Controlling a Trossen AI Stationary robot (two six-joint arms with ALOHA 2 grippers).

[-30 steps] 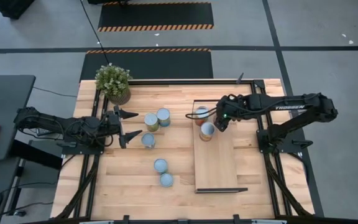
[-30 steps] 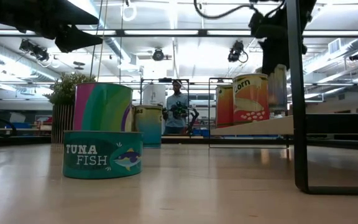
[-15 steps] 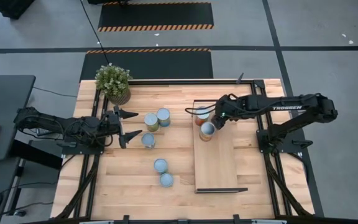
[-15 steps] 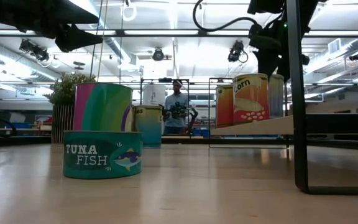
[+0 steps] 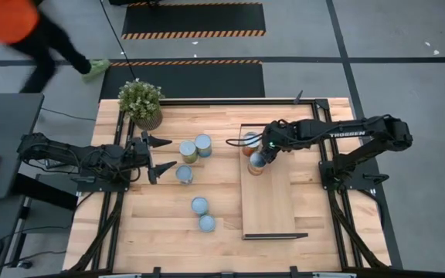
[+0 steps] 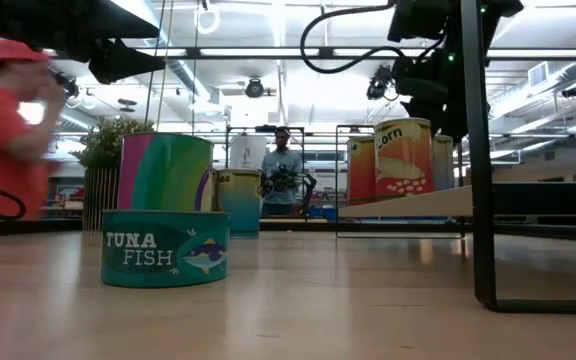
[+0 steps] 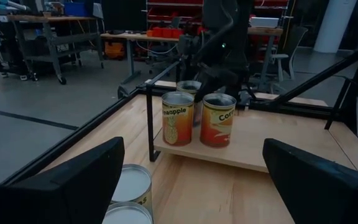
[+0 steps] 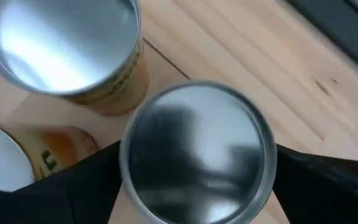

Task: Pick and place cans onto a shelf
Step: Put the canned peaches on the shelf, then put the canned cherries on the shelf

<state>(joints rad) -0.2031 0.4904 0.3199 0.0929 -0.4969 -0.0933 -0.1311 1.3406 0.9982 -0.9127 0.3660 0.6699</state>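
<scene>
nearest the low camera, on the table (image 5: 222, 224), a tuna fish can (image 6: 165, 248) and four more cans wait. the left end effector (image 5: 161, 153) hovers beside them, fingers apart. farther off, three cans, pineapple (image 7: 178, 118) and corn (image 7: 218, 119) among them, stand on the shelf (image 5: 269, 205); the right end effector (image 5: 258, 152) straddles the third, fingers spread, not clamping.

1. A flat tuna fish can (image 6: 165, 248) stands nearest on the tabletop (image 6: 288, 310).
2. Behind it stand a tall rainbow-labelled can (image 6: 166, 172) and a teal can (image 6: 238, 200).
3. The shelf (image 6: 408, 205) carries a corn can (image 6: 404, 157) with other cans close beside it.
4. The right gripper (image 6: 438, 90) straddles a can beside the corn can; its fingertips are down among the can tops.
5. A blurred person in red (image 6: 3, 130) is at the far left edge.
</scene>
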